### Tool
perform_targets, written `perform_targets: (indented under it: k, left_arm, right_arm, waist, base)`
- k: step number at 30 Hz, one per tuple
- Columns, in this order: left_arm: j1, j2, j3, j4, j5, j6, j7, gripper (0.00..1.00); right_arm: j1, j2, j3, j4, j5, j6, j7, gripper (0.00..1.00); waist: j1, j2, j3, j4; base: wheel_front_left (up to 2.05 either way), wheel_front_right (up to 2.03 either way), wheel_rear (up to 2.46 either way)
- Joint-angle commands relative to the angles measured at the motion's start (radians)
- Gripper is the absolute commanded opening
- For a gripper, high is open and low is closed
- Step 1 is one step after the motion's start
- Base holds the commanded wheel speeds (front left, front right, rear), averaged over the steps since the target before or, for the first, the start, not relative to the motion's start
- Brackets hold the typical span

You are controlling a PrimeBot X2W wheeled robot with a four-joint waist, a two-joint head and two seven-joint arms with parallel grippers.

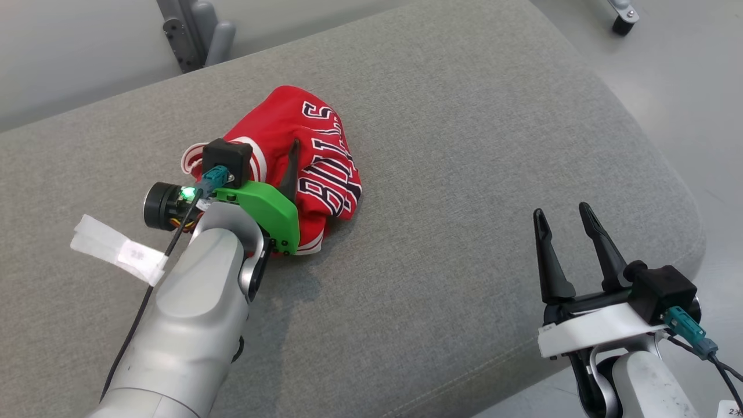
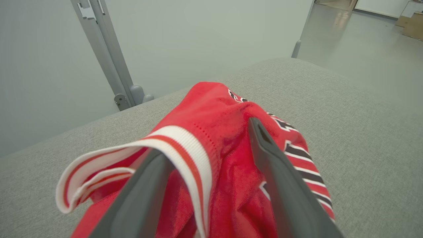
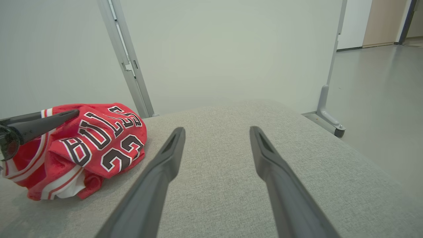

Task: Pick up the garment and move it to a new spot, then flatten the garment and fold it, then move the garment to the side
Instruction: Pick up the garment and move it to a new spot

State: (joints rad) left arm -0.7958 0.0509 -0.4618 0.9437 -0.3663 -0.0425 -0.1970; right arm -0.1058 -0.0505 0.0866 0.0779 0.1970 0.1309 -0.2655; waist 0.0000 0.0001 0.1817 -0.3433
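Note:
A red basketball jersey (image 1: pixel 273 116) with white trim and dark lettering lies crumpled in a heap on the grey padded surface (image 1: pixel 464 145). My left gripper (image 1: pixel 264 145) is pushed into the heap with its jaws apart. In the left wrist view the jersey (image 2: pixel 211 105) bunches between the two fingers, and its striped white hem drapes over the left fingertip (image 2: pixel 148 172). My right gripper (image 1: pixel 562 210) hovers open and empty near the surface's right front edge, well clear of the jersey (image 3: pixel 99 138). The right wrist view has the right gripper (image 3: pixel 217 129) open and the left gripper's finger (image 3: pixel 49 120) on the heap.
Grey metal frame legs (image 1: pixel 191 32) stand behind the padded surface, and a caster wheel (image 1: pixel 622 23) sits on the floor at the far right. A white tape tag (image 1: pixel 119 249) hangs from my left arm's cable. Bare fabric stretches right of the jersey.

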Motion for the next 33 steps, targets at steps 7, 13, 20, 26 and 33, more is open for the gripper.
perform_targets:
  k: [7, 13, 20, 26, 33]
  left_arm:
    - [0.049, 0.000, 0.024, -0.084, -0.076, -0.009, -0.061, 1.00]
    - [0.211, 0.004, 0.104, -0.193, -0.168, -0.005, -0.068, 1.00]
    - [0.385, 0.042, 0.119, -0.301, -0.203, -0.013, -0.060, 1.00]
    - [0.554, 0.057, 0.208, -0.527, -0.170, 0.038, -0.069, 1.00]
    - [0.773, 0.031, 0.375, -0.734, -0.074, 0.082, -0.067, 1.00]
  right_arm:
    - [0.013, -0.001, 0.017, -0.008, 0.009, 0.000, 0.000, 1.00]
    - [0.049, -0.001, 0.028, -0.005, 0.014, 0.000, 0.000, 1.00]
    - [0.086, -0.001, 0.034, -0.007, 0.000, 0.000, 0.000, 1.00]
    - [0.113, -0.001, 0.018, -0.015, -0.007, 0.000, 0.000, 1.00]
    - [0.137, -0.001, 0.015, -0.020, -0.007, 0.000, 0.000, 1.00]
  waist:
    - [0.0000, -0.0001, -0.081, 0.096]
    - [0.0000, -0.0001, -0.151, 0.165]
    - [0.0000, -0.0001, -0.194, 0.229]
    - [0.0000, -0.0001, -0.225, 0.265]
    - [0.0000, -0.0001, -0.243, 0.281]
  base:
    - [0.00, 0.00, 0.00]
    - [0.00, 0.00, 0.00]
    - [0.00, 0.00, 0.00]
    - [0.00, 0.00, 0.00]
    - [0.00, 0.00, 0.00]
